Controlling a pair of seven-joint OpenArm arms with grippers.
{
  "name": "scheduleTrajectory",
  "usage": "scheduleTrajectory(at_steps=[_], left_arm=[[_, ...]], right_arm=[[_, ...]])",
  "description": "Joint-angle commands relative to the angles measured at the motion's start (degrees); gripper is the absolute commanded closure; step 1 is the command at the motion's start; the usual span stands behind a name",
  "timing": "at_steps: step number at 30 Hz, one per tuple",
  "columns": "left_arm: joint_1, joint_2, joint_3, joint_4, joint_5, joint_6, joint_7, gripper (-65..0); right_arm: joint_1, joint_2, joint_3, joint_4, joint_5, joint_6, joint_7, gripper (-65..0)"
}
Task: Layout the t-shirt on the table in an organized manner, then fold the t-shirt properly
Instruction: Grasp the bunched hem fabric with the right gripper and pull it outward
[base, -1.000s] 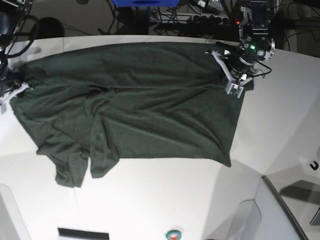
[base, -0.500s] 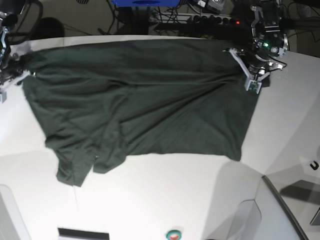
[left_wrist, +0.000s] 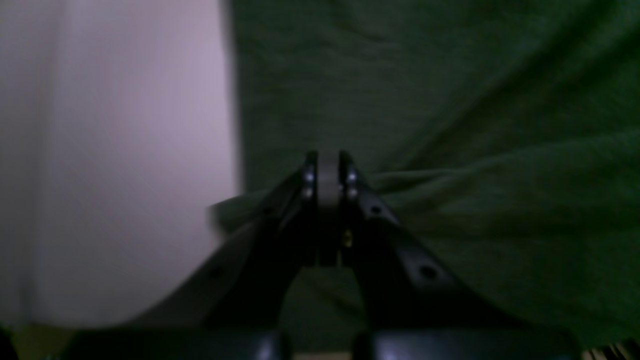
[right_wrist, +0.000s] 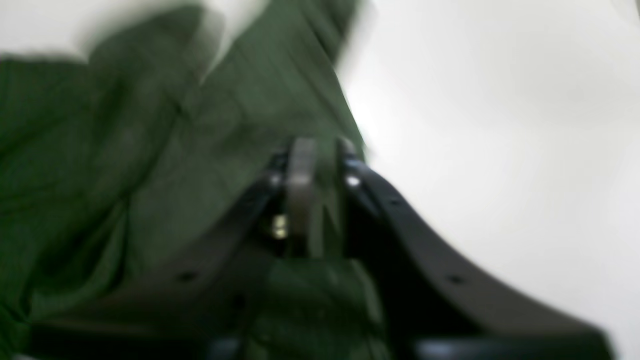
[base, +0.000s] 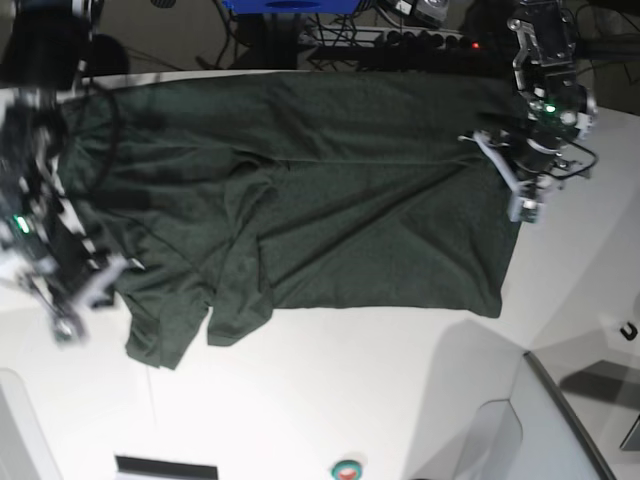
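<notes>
I see the white table (base: 330, 400) filling most of the base view, its curved far edge running along the top. Spread across its far half lies the dark green t-shirt (base: 330, 210), wide and mostly flat, with diagonal creases through the middle and a rumpled, doubled-up portion hanging toward the near left corner. Its far edge reaches the table's far rim.

On my base view's right, the left gripper (base: 522, 190) sits at the shirt's right edge; from its wrist camera I see the jaws pressed together and empty above a fold of the t-shirt (left_wrist: 450, 125), bare table (left_wrist: 115, 150) beside it.

On the base view's left, the right gripper (base: 85, 295) shows as a motion-blurred shape at the shirt's left edge. Its wrist picture is smeared too: the tips (right_wrist: 317, 165) stand narrowly apart with green cloth (right_wrist: 150, 150) between and beneath them, but I cannot tell whether they grip it.
</notes>
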Motion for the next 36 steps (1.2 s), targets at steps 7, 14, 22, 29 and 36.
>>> scheduleTrajectory(at_steps=[7, 14, 22, 29, 36], left_arm=[[4.57, 3.12, -16.3, 4.15, -5.66, -1.51, -0.96, 0.0], [9.31, 3.12, -26.94, 3.62, -14.19, -8.1, -0.87, 0.0], [9.75, 3.12, -28.17, 3.62, -11.99, -8.19, -0.96, 0.0], [9.14, 3.12, -27.55, 3.54, -11.99, -8.19, -0.96, 0.0], [9.05, 3.12, -27.55, 3.54, -12.35, -8.19, -0.96, 0.0]], right_arm=[[19.43, -2.66, -11.86, -27.18, 0.16, -0.22, 1.81, -20.3], [23.65, -8.29, -16.79, -37.64, 0.16, -0.75, 9.81, -20.7], [24.96, -9.61, -17.31, -44.06, -0.01, -4.18, 16.75, -21.2], [25.14, -8.29, -17.23, -44.32, -0.01, -7.25, 17.02, -34.7], [24.79, -7.23, -17.05, -44.41, -0.01, -7.25, 17.02, -34.5]])
